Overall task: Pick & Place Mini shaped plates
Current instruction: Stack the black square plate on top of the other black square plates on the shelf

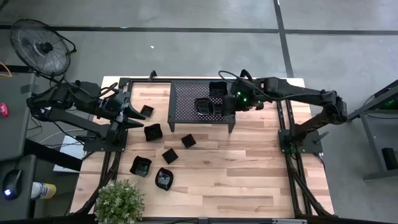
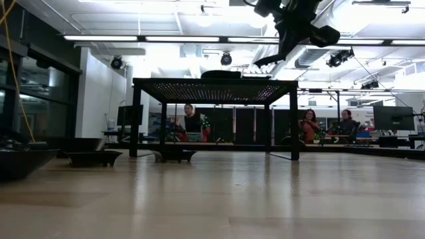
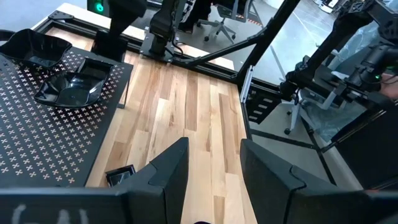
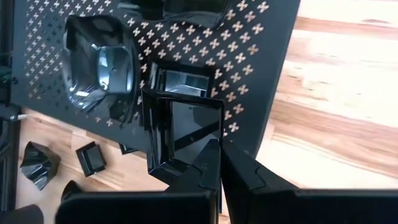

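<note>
1. Left of the rack (image 1: 199, 102), the left gripper (image 1: 132, 111) hangs over the wood with its fingers parted and nothing between them; the left wrist view shows bare planks in the gap.
2. Loose mini plates (image 1: 153, 132) lie on the table (image 1: 249, 168) below and left of the rack, the nearest one (image 1: 147, 111) just beside that gripper.
3. On the rack's perforated top, near its right end, placed dishes (image 4: 102, 62) sit together.
4. Above the rack's right edge, the right gripper (image 4: 214, 162) is clamped on the rim of a square plate (image 4: 180, 134), which hangs tilted over the rack top beside the placed dishes; its release spot looks to be straight beneath, so this arm is the nearer.
</note>
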Tool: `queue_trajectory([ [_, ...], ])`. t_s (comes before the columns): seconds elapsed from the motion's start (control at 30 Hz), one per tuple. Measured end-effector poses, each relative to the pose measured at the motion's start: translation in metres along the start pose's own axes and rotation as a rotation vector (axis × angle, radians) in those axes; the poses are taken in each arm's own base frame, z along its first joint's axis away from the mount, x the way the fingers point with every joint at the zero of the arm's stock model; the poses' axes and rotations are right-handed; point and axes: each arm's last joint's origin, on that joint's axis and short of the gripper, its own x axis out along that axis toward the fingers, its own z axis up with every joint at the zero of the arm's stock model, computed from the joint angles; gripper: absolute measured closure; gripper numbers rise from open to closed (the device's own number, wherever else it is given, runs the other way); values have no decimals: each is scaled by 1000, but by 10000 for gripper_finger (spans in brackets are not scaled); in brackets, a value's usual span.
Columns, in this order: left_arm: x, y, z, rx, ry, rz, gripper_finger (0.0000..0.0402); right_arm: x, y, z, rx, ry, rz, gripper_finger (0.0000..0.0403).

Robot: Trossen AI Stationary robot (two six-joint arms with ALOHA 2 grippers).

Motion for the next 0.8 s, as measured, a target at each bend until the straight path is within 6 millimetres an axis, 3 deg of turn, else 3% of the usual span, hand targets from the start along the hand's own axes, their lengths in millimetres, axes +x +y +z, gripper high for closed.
queue_trajectory([
  [0.23,0,0,0,0,0,0,259,3,-4,11,1,-7,-14,403],
  [0.47,0,0,0,0,0,0,259,21,-2,21,-17,23,-27,403],
  [0.8,0,0,0,-3,0,0,259,25,5,22,35,20,28,403],
])
